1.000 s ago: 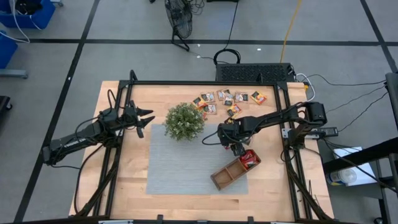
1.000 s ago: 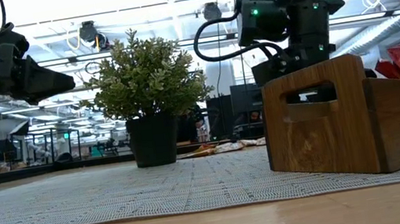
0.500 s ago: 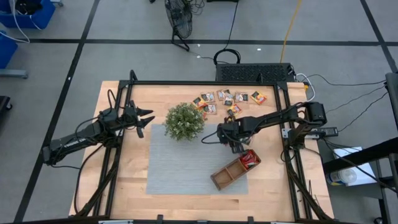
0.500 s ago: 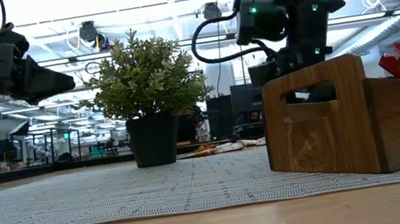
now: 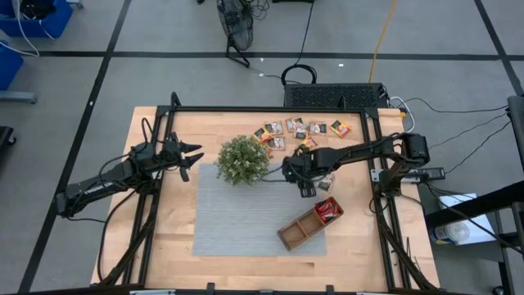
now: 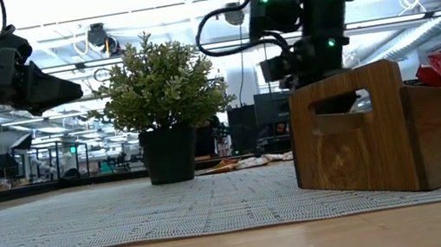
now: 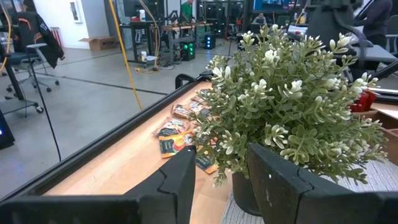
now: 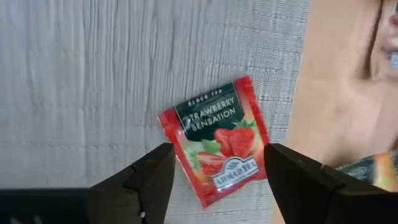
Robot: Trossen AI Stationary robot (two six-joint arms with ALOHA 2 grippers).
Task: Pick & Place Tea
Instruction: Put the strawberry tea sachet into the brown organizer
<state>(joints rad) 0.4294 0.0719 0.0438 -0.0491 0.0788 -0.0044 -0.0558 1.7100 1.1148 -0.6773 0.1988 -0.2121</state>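
Right hand (image 5: 305,187): over the mat (image 5: 237,217) between plant (image 5: 242,159) and tray (image 5: 309,224), fingers spread, nothing held.
Sachet (image 8: 217,140): red strawberry one flat on the mat's edge, below the spread fingers.
Tea pile (image 5: 299,132): on the worktop (image 5: 176,229) behind the plant.
Tray: red sachets (image 5: 329,209) in one end compartment.
Left hand (image 5: 192,158): beside the plant, fingers spread, empty.

Your right gripper (image 5: 304,187) hangs low over the table on an arm stretched in from the right edge, wrist bent downward, its fingers (image 8: 149,177) spread apart and holding nothing. Your left gripper (image 5: 193,157) waits raised, pointing level, fingers (image 7: 180,180) parted and empty.
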